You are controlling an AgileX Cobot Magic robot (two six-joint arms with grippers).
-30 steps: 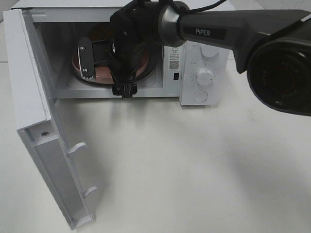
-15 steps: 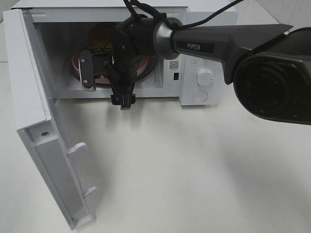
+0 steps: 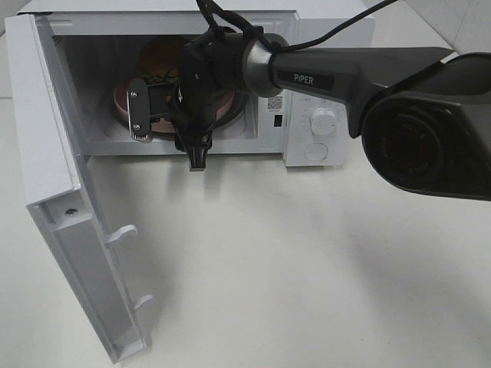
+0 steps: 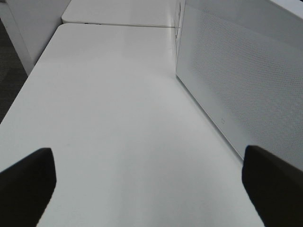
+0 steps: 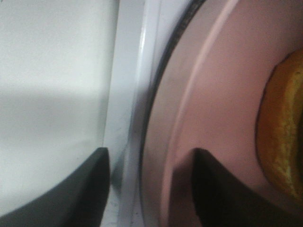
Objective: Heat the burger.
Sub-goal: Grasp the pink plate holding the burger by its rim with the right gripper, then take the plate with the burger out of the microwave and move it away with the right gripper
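Note:
The burger [image 3: 159, 60] with its golden-brown bun sits on the pink plate [image 3: 120, 101] on the glass turntable inside the open microwave [image 3: 268, 31]. My right gripper [image 3: 157, 116] reaches across into the oven's mouth, low over the plate's front part. In the right wrist view its dark fingertips [image 5: 61, 189] stand apart and the gripper [image 5: 151, 189] is open and holds nothing; the plate's rim [image 5: 189, 94] shows beyond the gap and the burger [image 5: 284, 142] off to one side. My left gripper [image 4: 149, 189] is open over bare table, outside the exterior view.
The microwave door [image 3: 61, 215] hangs wide open at the left, its perforated panel [image 4: 246, 80] close beside my left gripper. The control panel with dials [image 3: 324, 120] is on the oven's right. The white table [image 3: 291, 268] stretches in front.
My right arm has shifted only a little over the plate, and the burger, in sight a second ago, still shows at the back. The plate stays on the turntable.

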